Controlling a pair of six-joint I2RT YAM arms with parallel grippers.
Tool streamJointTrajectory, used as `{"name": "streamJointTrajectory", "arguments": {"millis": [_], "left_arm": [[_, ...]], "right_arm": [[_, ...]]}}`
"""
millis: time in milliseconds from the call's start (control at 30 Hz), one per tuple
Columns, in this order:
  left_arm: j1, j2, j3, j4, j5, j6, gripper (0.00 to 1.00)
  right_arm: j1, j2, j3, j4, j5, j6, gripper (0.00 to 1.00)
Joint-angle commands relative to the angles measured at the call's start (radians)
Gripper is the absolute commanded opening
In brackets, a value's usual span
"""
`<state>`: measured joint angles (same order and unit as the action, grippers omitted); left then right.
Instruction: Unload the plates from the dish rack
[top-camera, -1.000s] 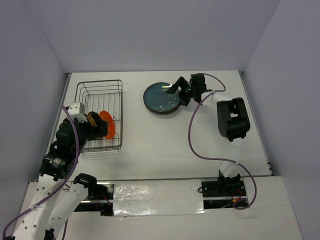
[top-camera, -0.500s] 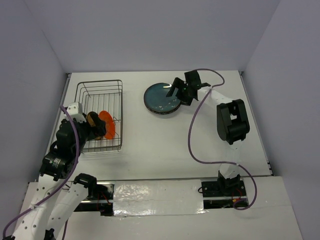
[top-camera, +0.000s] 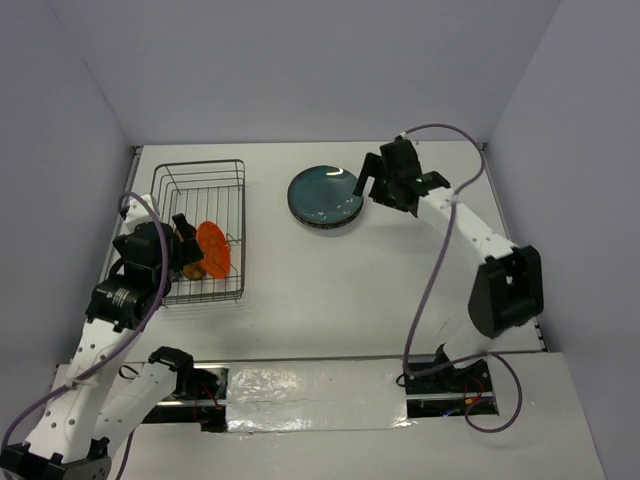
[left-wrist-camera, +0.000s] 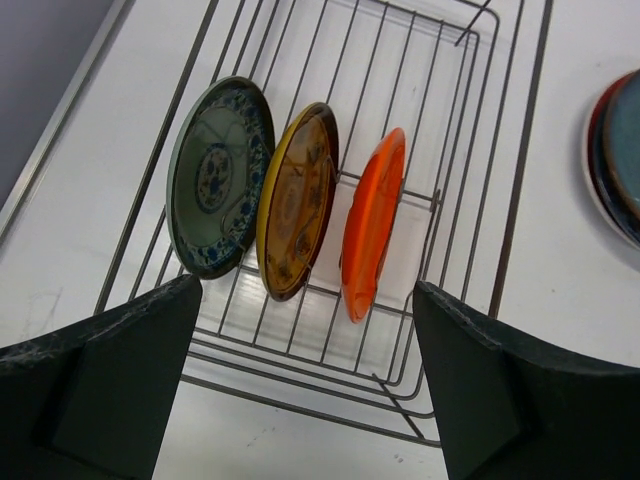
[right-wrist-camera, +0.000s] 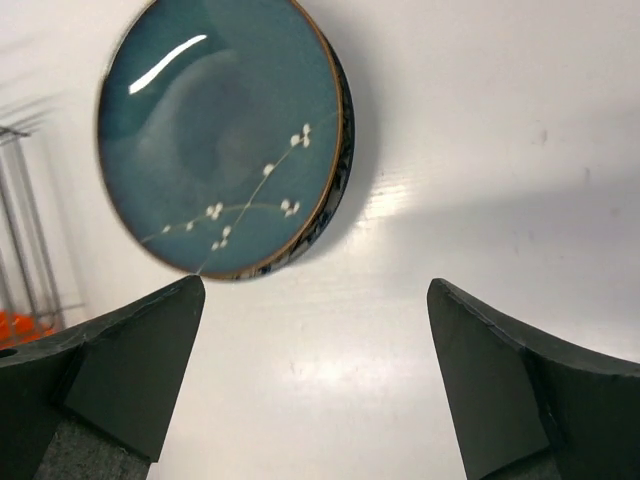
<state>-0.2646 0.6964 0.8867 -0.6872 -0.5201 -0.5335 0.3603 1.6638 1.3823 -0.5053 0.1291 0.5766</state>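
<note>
1. The jaws of the left arm (top-camera: 130, 285) are spread wide with nothing between them, held above the near end of the dish rack (top-camera: 205, 185). Three plates stand on edge in its dividers, in a row: an orange plate (left-wrist-camera: 372, 225), an amber plate (left-wrist-camera: 297, 200) and a blue-patterned plate (left-wrist-camera: 220, 180).
2. The three are packed close together. If the jaws are lowered off-centre, a neighbouring plate could be struck and tipped against the next, or two rims could be pinched at once.
3. A glazed rim taken on edge is judged slippery. If too little of it is gripped, the plate could swing or drop back onto the wires.
4. The rack is thin wire and is not seen to be fastened. If a plate is drawn up at a slant and catches a divider, the rack could be dragged along.
5. The jaws of the right arm (top-camera: 460, 225) are likewise spread and empty, above the table (top-camera: 330, 280) just beside a stack topped by the dark teal plate (right-wrist-camera: 225, 130). The stack lies flat, well apart from the rack, and could be nudged by a low sweep across it.
6. A plate set off-centre on the stack could slide off.
</note>
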Motion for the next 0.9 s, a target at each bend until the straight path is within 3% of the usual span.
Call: {"name": "streamJointTrajectory", "arguments": {"millis": [0,133,367,667,867], "left_arm": [[-0.001,0.057,0.067,-0.041,-0.060,-0.037,1.00],[-0.001,0.129,0.119,-0.061,-0.020,-0.046,0.99],[-0.001,0.328,0.150,-0.025,0.023,-0.063,0.97],[-0.001,0.531,0.123,0.038,0.051,-0.105,0.80],[-0.001,0.568,0.077,0.084,0.066,-0.125,0.61]], "right_arm": [[0.040,-0.194,-0.098,0.002,0.101,-0.046,1.00],[0.086,-0.436,-0.228,0.050,0.127,-0.086,1.00],[0.138,-0.575,-0.405,0.109,-0.080,-0.107,1.00],[0.161,-0.633,-0.575,0.189,-0.161,-0.083,0.98],[0.175,-0.684,-0.588,0.174,-0.149,-0.081,0.98]]}}
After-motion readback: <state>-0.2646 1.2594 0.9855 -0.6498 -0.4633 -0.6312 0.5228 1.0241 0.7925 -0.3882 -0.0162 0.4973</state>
